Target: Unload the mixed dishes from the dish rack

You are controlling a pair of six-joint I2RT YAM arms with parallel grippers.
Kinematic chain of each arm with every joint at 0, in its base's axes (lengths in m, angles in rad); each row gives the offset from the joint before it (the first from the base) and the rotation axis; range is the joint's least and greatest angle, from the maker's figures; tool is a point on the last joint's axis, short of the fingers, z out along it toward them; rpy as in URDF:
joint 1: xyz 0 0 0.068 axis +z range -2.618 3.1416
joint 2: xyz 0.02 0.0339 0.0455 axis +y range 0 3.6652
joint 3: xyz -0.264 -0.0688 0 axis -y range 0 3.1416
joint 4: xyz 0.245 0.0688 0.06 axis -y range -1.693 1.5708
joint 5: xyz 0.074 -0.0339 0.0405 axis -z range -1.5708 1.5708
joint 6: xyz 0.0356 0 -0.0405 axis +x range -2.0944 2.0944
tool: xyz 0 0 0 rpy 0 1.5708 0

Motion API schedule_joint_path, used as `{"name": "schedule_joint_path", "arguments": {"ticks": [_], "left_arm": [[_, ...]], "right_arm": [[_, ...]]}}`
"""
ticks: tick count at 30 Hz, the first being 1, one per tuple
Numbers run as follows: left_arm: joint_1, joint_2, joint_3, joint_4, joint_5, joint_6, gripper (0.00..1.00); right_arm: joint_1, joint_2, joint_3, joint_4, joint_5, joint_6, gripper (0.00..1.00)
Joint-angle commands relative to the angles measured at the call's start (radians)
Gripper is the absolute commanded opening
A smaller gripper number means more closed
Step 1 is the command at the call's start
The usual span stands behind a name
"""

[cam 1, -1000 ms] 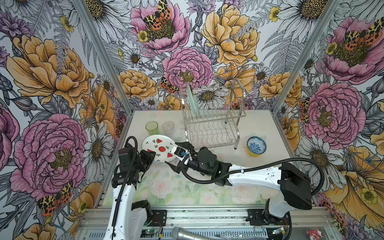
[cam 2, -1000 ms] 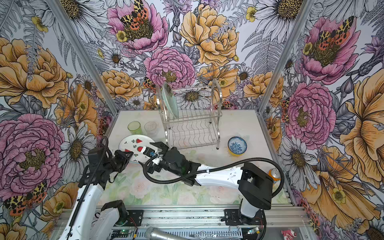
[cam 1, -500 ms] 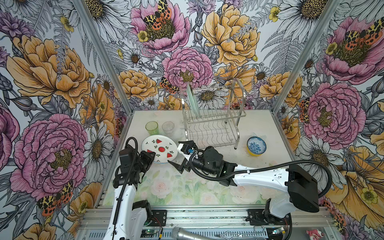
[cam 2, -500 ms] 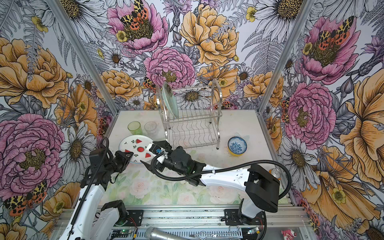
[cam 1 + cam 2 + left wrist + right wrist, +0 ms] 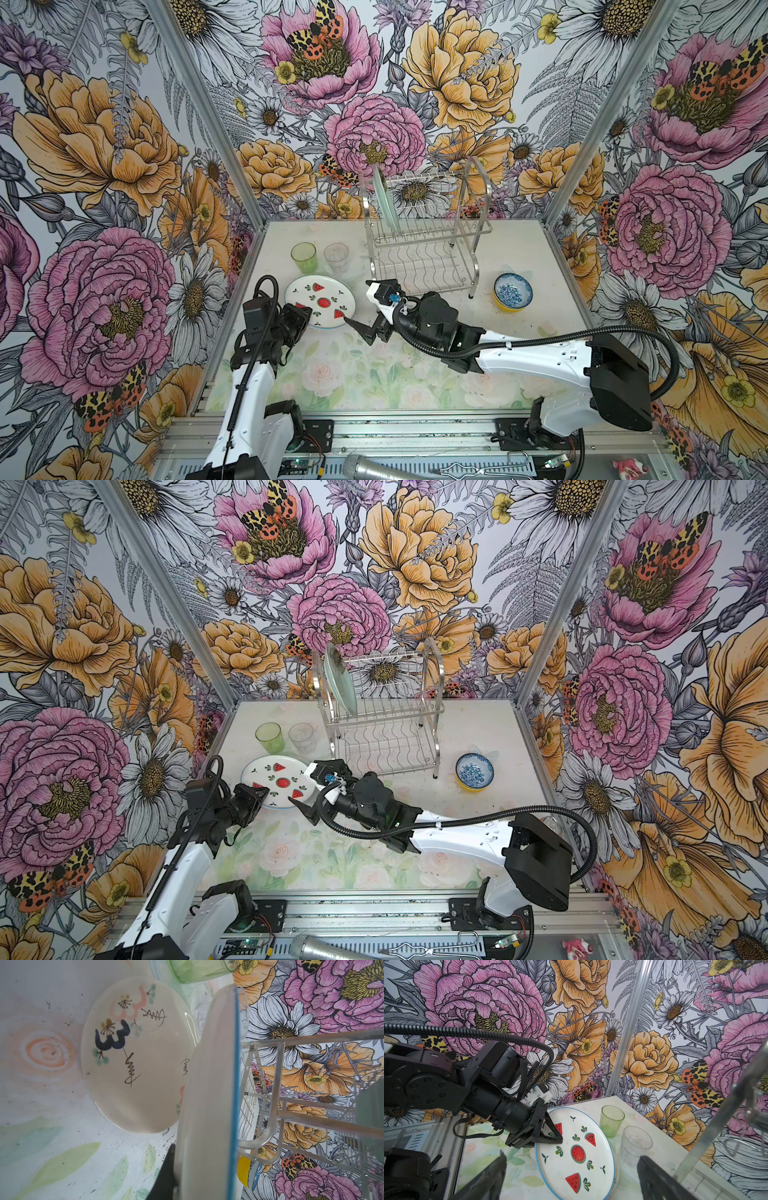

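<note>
Stacking the watermelon plate [image 5: 322, 299] is judged the step in hand. Both top views: the left gripper [image 5: 306, 316] is clamped on its rim. The right gripper [image 5: 365, 305] is spread wide just beside it. The pale green plate [image 5: 340, 679] stands upright in the dish rack [image 5: 434, 667].

Left wrist view: the held plate lies over the cream plate [image 5: 135, 1059]; contact cannot be told.

Right wrist view: the left fingertips [image 5: 556, 1138] pinch the rim.

Advice: level the plate, seat it fully, then release.

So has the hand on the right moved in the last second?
Yes. The open right hand has drawn back rightward: earlier over the watermelon plate, now at its right rim, nearer the dish rack.
</note>
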Motion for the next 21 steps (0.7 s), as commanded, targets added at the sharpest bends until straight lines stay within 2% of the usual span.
{"name": "schedule_joint_path", "arguments": {"ticks": [1,18,21], "left_arm": [[0.009,0.002,-0.002,0.139,0.004,-0.003,0.00],[0.007,0.136,-0.038,0.181,-0.070,0.063,0.00],[0.004,0.156,-0.041,0.187,-0.072,0.062,0.05]], "right_arm": [[-0.007,-0.037,-0.014,0.027,0.013,0.015,1.00],[-0.010,-0.120,-0.108,0.012,0.094,0.042,1.00],[-0.010,-0.133,-0.120,0.009,0.108,0.040,0.99]]}}
